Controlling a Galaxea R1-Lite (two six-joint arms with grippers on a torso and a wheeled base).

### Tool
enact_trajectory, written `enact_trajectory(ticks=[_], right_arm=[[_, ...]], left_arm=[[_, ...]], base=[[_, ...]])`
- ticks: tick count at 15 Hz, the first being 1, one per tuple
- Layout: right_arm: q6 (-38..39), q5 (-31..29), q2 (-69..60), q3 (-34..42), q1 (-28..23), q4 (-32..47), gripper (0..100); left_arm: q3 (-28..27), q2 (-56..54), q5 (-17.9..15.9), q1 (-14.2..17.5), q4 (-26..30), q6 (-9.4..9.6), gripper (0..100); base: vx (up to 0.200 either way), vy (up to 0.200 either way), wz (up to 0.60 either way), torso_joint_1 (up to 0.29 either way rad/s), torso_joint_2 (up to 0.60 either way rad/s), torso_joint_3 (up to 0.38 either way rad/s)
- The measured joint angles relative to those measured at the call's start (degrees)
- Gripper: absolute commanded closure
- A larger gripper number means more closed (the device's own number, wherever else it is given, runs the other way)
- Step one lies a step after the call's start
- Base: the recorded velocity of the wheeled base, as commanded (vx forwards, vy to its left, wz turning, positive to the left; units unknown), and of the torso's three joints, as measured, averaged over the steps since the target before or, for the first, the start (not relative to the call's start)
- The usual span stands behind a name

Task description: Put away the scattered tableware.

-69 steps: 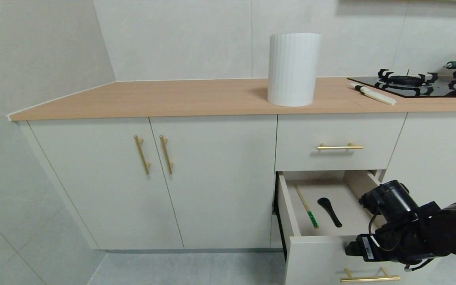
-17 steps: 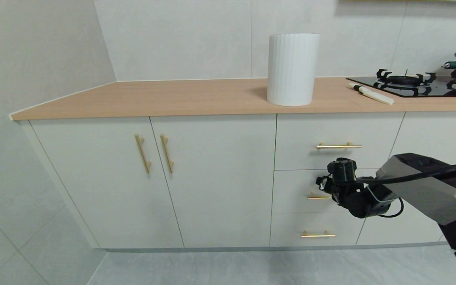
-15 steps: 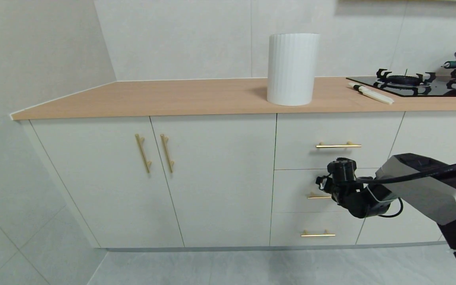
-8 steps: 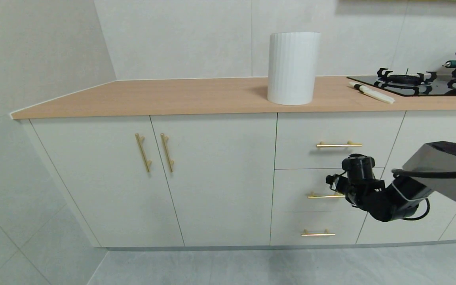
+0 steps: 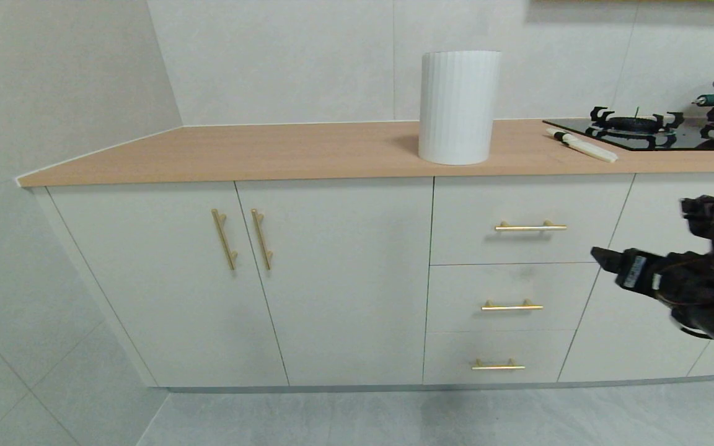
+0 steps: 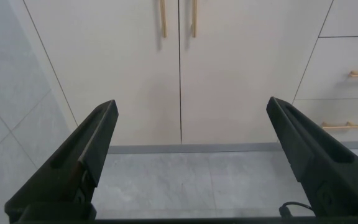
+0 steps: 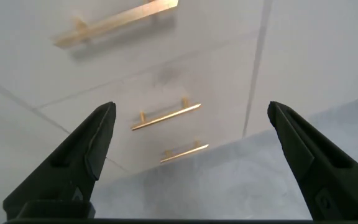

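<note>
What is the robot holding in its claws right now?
Nothing. The left gripper and the right gripper are both open and empty.

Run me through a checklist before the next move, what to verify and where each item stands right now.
1. Middle drawer shut flush with the cabinet front: ok.
2. Right gripper open and empty: ok.
3. Left gripper open and empty: ok.
4. Right gripper clear of the drawer handles: ok, it hangs apart from them.
5. All tableware put away: not ok, a white utensil lies on the countertop beside the stove.
6. White ribbed container free of tableware: cannot tell, its inside is hidden.
</note>
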Motion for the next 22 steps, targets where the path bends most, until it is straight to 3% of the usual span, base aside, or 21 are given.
enact_trajectory(ticks=[4,10,12,17,22], right_arm=[[-6.38,-0.05,-26.32,12.06,-0.49,5.17,0],[-12.32,0.04,-66.71,15.71,-2.39,38.27,0],[-13.67,-1.78,-75.63,15.71,-3.77,45.09,0],[-14.70,1.24,-85.57,17.43,-10.54,49.07,0],[-17.35,17.27,-87.99,25.45,-11.12,43.20,0]], left_arm=[[0.00,0.00,0.00,0.00,0.00,0.02,0],[0.00,0.00,0.00,-0.02,-0.02,0.02,0],[0.00,0.00,0.00,0.00,0.00,0.02,0],[0.00,0.00,0.00,0.00,-0.02,0.02,0],[0.00,0.00,0.00,0.00,0.00,0.02,0]], base=[[0.000,0.000,0.00,0.000,0.00,0.000],[0.000,0.000,0.00,0.000,0.00,0.000],[0.000,0.000,0.00,0.000,0.00,0.000],[0.000,0.000,0.00,0.000,0.00,0.000],[0.000,0.000,0.00,0.000,0.00,0.000]])
